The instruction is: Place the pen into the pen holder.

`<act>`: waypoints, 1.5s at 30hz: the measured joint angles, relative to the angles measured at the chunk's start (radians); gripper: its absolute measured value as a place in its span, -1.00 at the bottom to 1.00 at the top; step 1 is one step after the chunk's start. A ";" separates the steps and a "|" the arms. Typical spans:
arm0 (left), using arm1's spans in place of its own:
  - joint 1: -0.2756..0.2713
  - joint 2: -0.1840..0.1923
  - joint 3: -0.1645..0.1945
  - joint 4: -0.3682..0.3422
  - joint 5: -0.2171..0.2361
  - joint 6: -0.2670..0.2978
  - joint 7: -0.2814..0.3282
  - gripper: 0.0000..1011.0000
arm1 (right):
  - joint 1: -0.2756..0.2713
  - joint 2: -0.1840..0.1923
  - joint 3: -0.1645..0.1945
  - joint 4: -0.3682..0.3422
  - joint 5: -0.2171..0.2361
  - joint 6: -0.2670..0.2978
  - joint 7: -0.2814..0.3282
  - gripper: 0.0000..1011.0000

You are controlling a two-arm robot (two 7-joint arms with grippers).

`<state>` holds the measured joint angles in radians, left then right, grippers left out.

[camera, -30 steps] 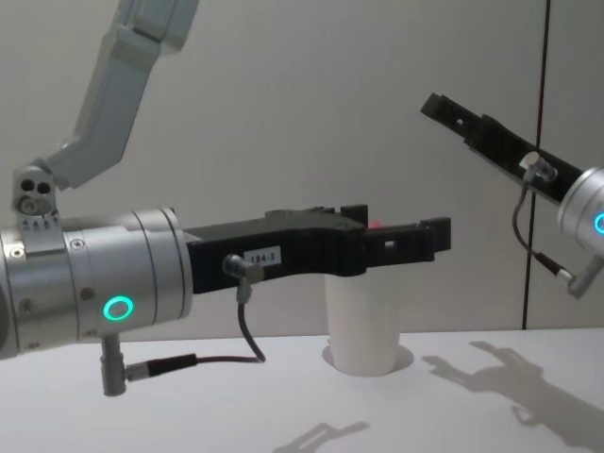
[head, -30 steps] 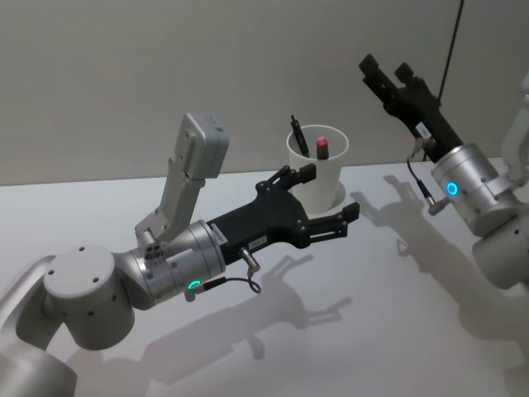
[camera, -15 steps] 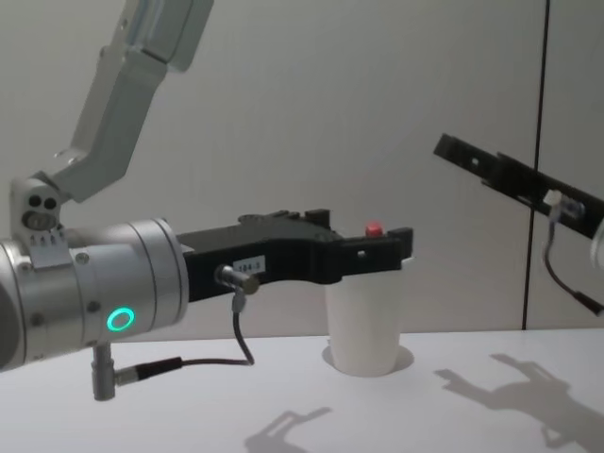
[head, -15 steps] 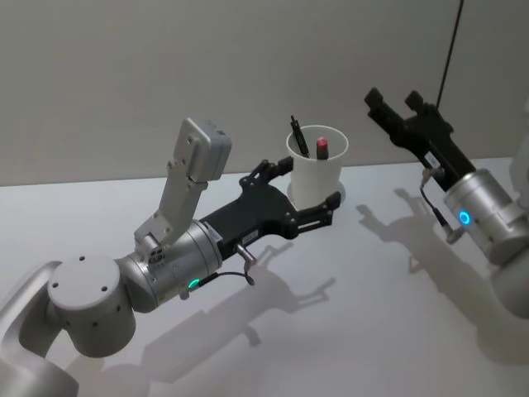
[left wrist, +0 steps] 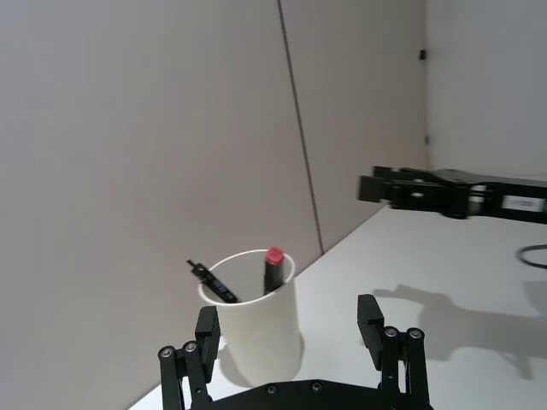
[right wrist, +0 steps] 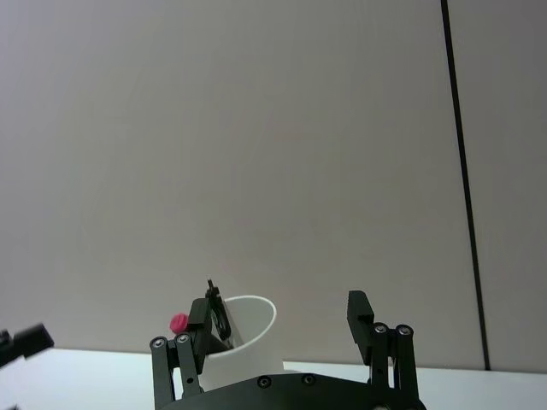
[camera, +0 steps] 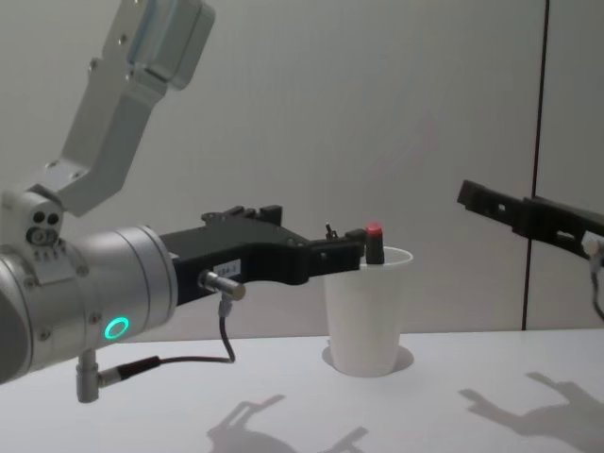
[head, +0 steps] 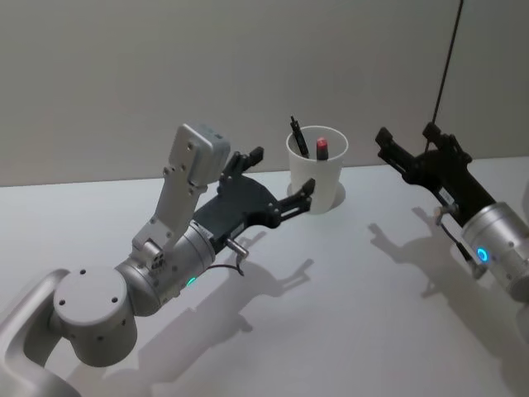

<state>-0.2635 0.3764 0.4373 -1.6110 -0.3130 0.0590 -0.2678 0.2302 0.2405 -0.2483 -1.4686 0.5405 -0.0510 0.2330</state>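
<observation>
We see a white table [head: 347,314] with one white paper cup, the pen holder [head: 316,169], standing upright near the back wall [head: 124,66]. Two pens stand inside it. One is a thin black pen [head: 297,137] that leans against the cup's left side. The other is a dark pen with a red cap [head: 321,148], and its red top pokes just above the rim. From the chest view the cup [camera: 363,311] looks wider at the top than at the bottom, and the red top [camera: 375,231] shows over its edge.

Our left gripper [head: 277,178] hangs in the air just to the left of the cup. Its two black fingers are spread apart and nothing is between them. One fingertip [head: 307,187] is very close to the cup's side, but we cannot tell if it touches. In the left wrist view the cup [left wrist: 249,320] sits just past the open fingers [left wrist: 205,329].

Our right gripper [head: 409,145] hangs in the air to the right of the cup, well apart from it. Its fingers are spread apart too, and it holds nothing. In the right wrist view the cup [right wrist: 244,337] shows beyond its open fingers [right wrist: 359,312].

A thin dark line [head: 446,58] runs down the wall behind the right gripper.
</observation>
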 joint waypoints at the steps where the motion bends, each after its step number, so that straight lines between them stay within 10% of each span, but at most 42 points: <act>1: 0.001 0.000 0.001 0.000 0.004 -0.002 0.010 0.98 | -0.007 0.003 0.001 -0.009 -0.008 0.003 -0.005 0.98; 25: 0.027 0.006 0.018 -0.016 0.112 -0.046 0.255 0.98 | -0.229 0.091 0.022 -0.280 -0.237 0.080 -0.156 0.98; 45: 0.026 0.006 0.017 -0.016 0.113 -0.046 0.257 0.98 | -0.245 0.097 0.023 -0.298 -0.253 0.086 -0.166 0.98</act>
<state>-0.2372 0.3821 0.4542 -1.6267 -0.2001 0.0132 -0.0108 -0.0147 0.3375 -0.2256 -1.7669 0.2873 0.0348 0.0667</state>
